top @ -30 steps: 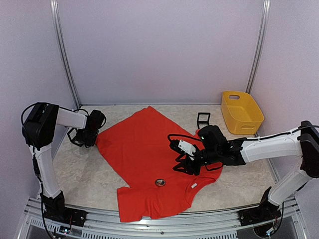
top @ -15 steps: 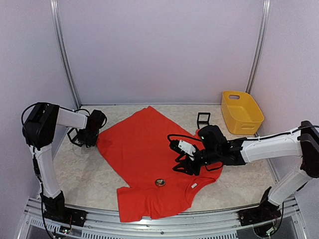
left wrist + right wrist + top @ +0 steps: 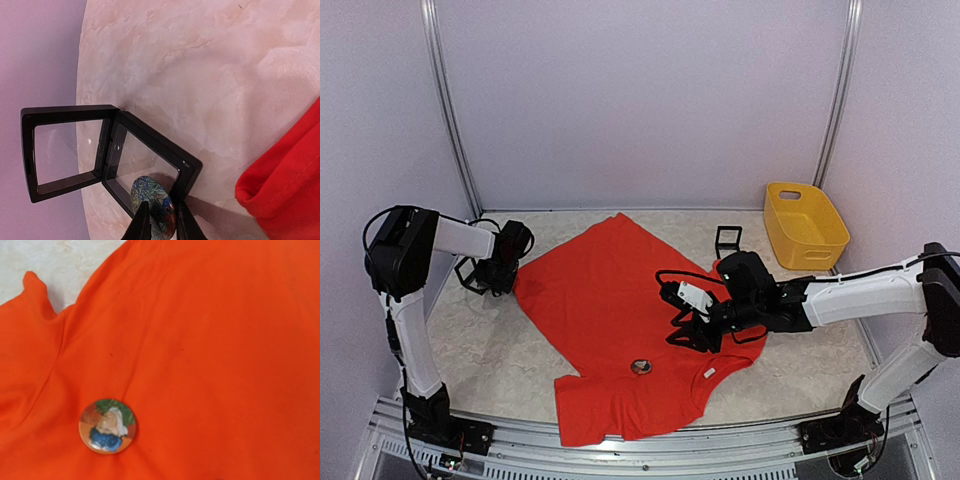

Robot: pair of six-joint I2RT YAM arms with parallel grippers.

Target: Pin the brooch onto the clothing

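Clothing covers the middle of the worktop. It is a red T-shirt spread flat with its neckline toward the near edge, probably so that a smooth panel lies ready for pinning. A yellow basket sits in the far right corner, well apart from the shirt and out of any likely path.

The right gripper hovers over the shirt's right side, and its wrist camera looks down at a slant on the fabric. Its fingers do not show there but are apart in the overhead view, so that claw is part open. The left gripper is at the far left corner, just beside the shirt's edge.

An open black case lies under the left gripper against the left edge. A second black frame stands near the far edge, beside the shirt.

The left claw is closing edge-on around a brooch, directly above the case, which suits lifting it clear. Another round brooch lies on the shirt near the near edge, and its fastening is hidden. The way to the fabric looks free, though the right arm reaching across could crowd it.
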